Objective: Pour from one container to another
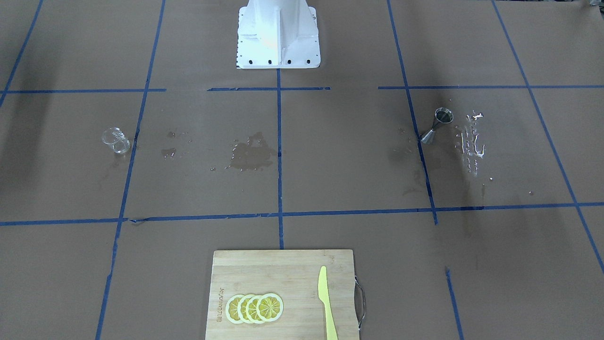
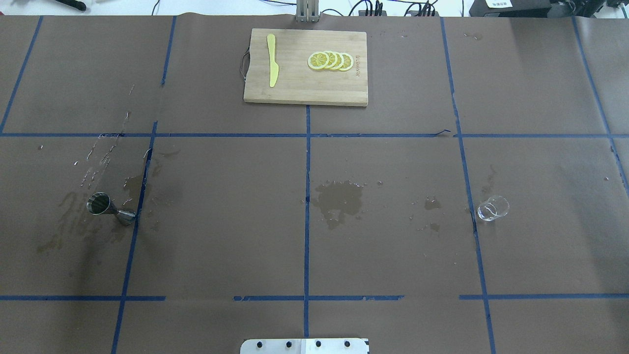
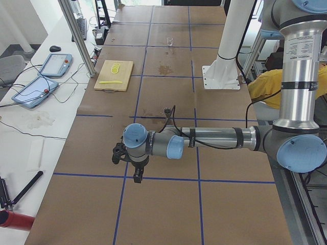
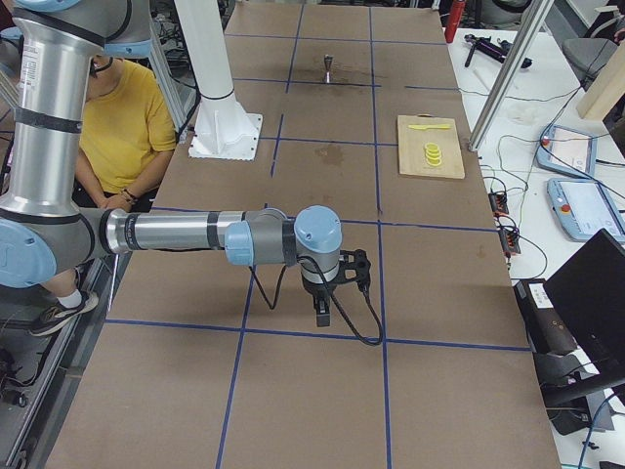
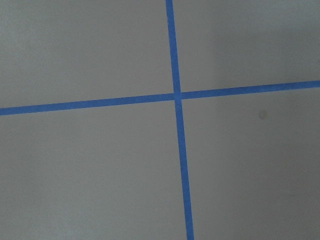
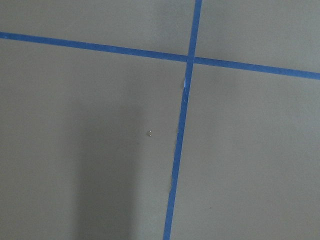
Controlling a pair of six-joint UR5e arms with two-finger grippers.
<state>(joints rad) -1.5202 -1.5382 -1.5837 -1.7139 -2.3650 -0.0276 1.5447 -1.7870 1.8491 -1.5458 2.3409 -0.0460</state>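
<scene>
A steel jigger (image 2: pixel 105 206) stands upright on the brown table on my left side, also seen in the front view (image 1: pixel 436 125). A small clear glass (image 2: pixel 493 208) stands on my right side, with the same glass in the front view (image 1: pixel 115 140). Neither arm appears in the overhead or front views. My left gripper (image 3: pixel 138 176) hangs over the table's near end, well short of the jigger (image 3: pixel 166 109). My right gripper (image 4: pixel 322 313) points down at the opposite end. Whether either is open or shut I cannot tell. Both wrist views show only paper and blue tape.
A wooden cutting board (image 2: pixel 295 88) with lemon slices (image 2: pixel 330 60) and a yellow knife (image 2: pixel 272 66) lies at the far middle. Wet patches (image 2: pixel 339 199) mark the paper in the centre and around the jigger. The white pedestal (image 1: pixel 277 33) stands at the robot's side, and a person in yellow (image 4: pixel 122 127) sits behind it.
</scene>
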